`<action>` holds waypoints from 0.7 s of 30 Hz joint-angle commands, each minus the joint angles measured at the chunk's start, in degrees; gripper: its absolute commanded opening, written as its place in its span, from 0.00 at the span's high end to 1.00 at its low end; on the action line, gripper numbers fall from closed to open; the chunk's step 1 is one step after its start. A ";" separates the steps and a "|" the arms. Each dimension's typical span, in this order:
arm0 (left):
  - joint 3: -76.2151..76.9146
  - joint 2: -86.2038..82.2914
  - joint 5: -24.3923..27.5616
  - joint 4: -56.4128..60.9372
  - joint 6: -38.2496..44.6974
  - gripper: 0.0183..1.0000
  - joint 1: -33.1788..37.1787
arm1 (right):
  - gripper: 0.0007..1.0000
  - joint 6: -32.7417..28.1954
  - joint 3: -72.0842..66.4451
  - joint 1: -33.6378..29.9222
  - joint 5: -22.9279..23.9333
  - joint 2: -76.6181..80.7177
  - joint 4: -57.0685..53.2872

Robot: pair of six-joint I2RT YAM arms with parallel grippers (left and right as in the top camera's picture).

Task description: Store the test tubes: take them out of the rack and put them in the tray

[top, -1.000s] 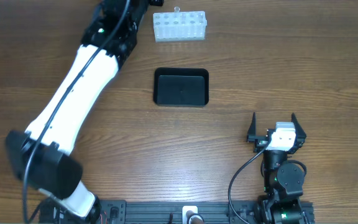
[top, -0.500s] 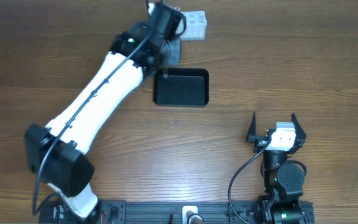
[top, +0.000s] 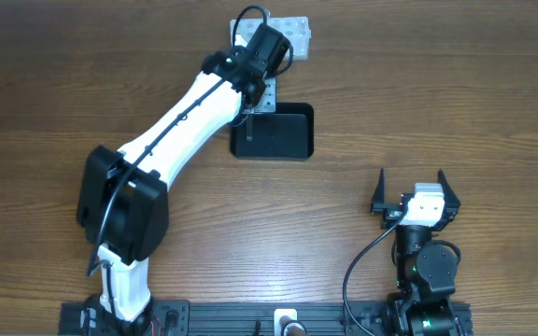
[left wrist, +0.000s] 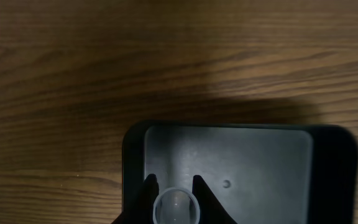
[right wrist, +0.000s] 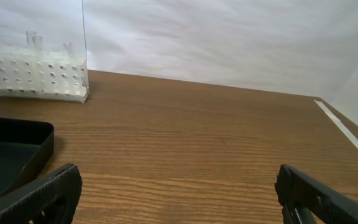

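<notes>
We have the left claw [left wrist: 173, 183] pinching a test tube [left wrist: 176, 210] over one end of the tray [left wrist: 260, 162]; the drop-off is in hand. Next, we judge, lower and release; the right claw [top: 409, 194] sits spread, well apart.

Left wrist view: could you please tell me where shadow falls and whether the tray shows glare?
Left wrist view: a shadow darkens the table beside the tray, whose floor shows a pale sheen, and the test tube rim glints. Right wrist view: the tray's floor reflects soft light.
</notes>
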 commanded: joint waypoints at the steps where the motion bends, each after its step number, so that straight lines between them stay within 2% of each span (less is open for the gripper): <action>1: -0.42 2.91 -0.90 0.04 -0.57 0.90 0.96 | 0.01 -0.28 -0.42 0.35 0.31 -0.59 -0.09; 17: -0.44 6.75 -0.81 -0.04 -0.39 0.90 1.90 | 0.01 -0.28 -0.42 0.35 0.31 -0.59 -0.09; 21: -0.44 7.85 -0.61 -0.04 -0.39 0.85 1.90 | 0.01 -0.28 -0.42 0.35 0.31 -0.59 -0.09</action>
